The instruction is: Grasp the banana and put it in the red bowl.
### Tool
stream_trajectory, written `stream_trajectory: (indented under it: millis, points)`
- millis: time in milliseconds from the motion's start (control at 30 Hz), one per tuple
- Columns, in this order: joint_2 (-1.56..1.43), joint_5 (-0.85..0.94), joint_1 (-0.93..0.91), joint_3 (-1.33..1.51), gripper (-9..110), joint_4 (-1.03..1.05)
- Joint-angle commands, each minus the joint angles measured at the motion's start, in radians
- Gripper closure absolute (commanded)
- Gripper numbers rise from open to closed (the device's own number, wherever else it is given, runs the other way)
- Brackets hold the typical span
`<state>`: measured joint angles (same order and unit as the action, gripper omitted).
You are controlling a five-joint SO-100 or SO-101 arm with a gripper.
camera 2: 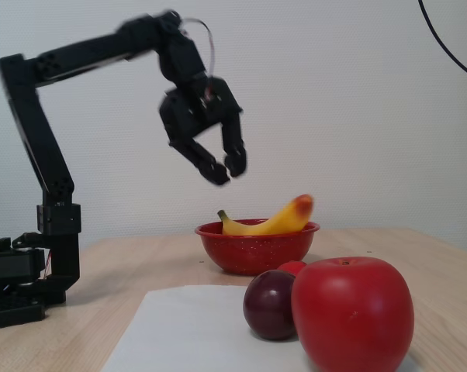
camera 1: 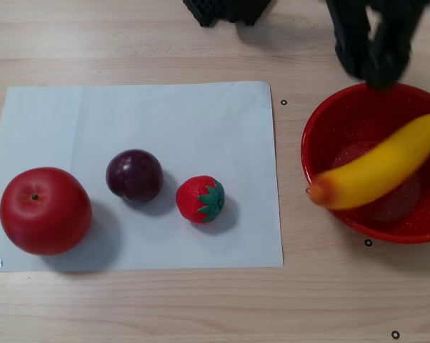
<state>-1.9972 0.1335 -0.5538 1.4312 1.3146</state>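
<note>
Below the gripper (camera 2: 224,168), its jaws closed and empty, the banana (camera 2: 271,221) rests across the red bowl (camera 2: 257,246), propped by the rim.

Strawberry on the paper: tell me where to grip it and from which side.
Grip the strawberry across its red middle, coming straight down. It lies on its side, green cap toward the bowl, with bare paper all around, so the jaws probably fit either side.

Red apple (camera 1: 45,211), dark plum (camera 1: 134,175) and toy strawberry (camera 1: 200,199) on white paper (camera 1: 193,121).
</note>
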Motion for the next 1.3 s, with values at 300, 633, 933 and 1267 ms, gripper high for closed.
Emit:
stream_trajectory:
  millis: [300, 633, 933, 1267]
  points:
    - [-0.390, -0.008, 0.144, 0.038, 101, 0.173]
    - [-0.663, -0.044, 0.307, 0.362, 101, 0.114]
    - [-0.936, -0.040, 0.376, 0.870, 101, -0.285]
    - [-1.161, -0.018, 0.383, 1.339, 101, -0.750]
